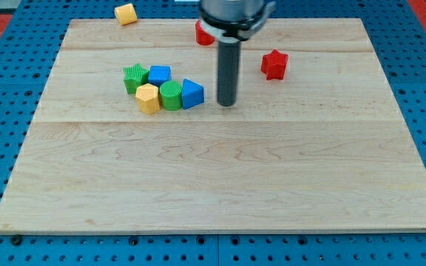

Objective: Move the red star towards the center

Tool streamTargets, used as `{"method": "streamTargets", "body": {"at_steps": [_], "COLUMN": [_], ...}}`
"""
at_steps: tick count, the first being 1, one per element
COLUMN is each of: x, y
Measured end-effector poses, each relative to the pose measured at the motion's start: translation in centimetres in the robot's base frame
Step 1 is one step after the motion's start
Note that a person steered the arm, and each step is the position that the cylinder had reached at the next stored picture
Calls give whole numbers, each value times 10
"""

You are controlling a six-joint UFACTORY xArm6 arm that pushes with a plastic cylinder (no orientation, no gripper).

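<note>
**Red star off at two o'clock, my tip beside the block cluster**

On the wooden board (220,177), reading from the view's left, a yellow block (126,13) sits apart at the board's top edge, at about eleven o'clock from the board's middle. Below it is a tight cluster: a green star (134,77), a blue block (159,74), a yellow hexagon (148,97), a green cylinder-like block (171,95) and a blue block with a sloped top (192,93), each touching its neighbour.

My tip (228,103) rests on the board just at three o'clock of that last blue block, near it; I cannot tell whether they touch. I have no jaws to open or close, only this dark rod.

A red block (203,33) at my tip's twelve o'clock is partly hidden behind my arm, so its shape is unclear. The red star (274,64) lies at two o'clock from my tip, well apart from it and from the cluster, in the board's upper right part.
</note>
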State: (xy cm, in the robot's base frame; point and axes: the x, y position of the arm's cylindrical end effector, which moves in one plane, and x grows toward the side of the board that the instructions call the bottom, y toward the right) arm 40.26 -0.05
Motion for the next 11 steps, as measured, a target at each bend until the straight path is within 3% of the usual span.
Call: {"method": "streamTargets", "body": {"at_steps": [1, 2, 5, 7, 8, 9, 10, 11], "x": [0, 6, -71, -116, -58, -107, -109, -58], "y": [-54, -43, 316, 142, 114, 149, 90, 56]}}
